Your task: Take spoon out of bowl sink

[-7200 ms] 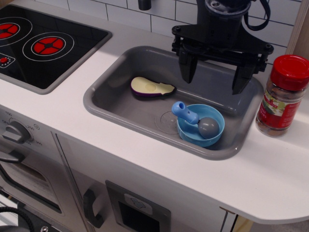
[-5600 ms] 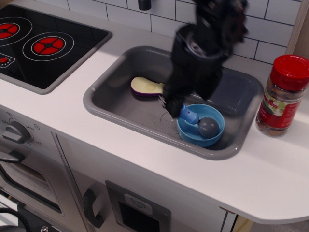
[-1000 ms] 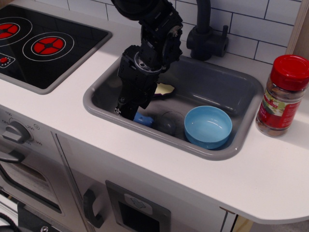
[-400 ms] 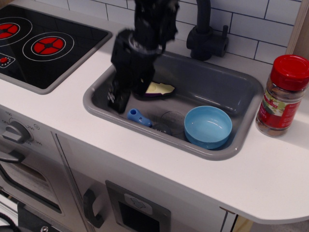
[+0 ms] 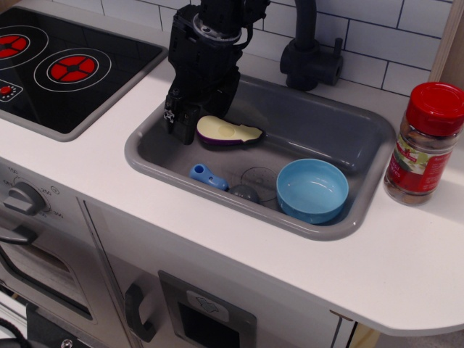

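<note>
Observation.image view: spoon (image 5: 221, 183) lies flat on sink (image 5: 319, 130) floor, outside bowl (image 5: 312, 190), grey head near drain mark, just left of bowl. Bowl empty, upright. Eggplant half (image 5: 228, 132) behind spoon. Gripper (image 5: 194, 119) above sink's left end, holding nothing; jaws apart or together, cannot tell. Spice jar (image 5: 424, 143) on bench, right of sink.
</note>
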Controlling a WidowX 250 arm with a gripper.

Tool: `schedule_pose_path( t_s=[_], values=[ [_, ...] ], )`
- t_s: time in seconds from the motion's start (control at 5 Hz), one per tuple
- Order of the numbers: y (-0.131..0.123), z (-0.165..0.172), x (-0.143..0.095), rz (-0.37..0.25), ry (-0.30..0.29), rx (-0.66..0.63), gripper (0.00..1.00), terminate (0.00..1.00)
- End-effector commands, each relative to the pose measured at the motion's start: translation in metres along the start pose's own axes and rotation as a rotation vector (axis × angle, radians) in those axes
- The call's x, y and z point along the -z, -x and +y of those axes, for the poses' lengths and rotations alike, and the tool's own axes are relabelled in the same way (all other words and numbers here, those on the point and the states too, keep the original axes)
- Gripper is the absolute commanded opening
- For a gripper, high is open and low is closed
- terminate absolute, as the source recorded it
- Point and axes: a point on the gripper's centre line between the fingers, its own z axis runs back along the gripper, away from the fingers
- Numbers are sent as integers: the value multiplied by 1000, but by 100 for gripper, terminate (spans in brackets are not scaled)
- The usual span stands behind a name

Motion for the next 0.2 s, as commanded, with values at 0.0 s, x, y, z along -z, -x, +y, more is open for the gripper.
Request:
schedule_pose_path(
  t_s=[0.0],
  values=[
    [-3, -3, -22, -7, 68, -17, 100, 100]
  ],
)
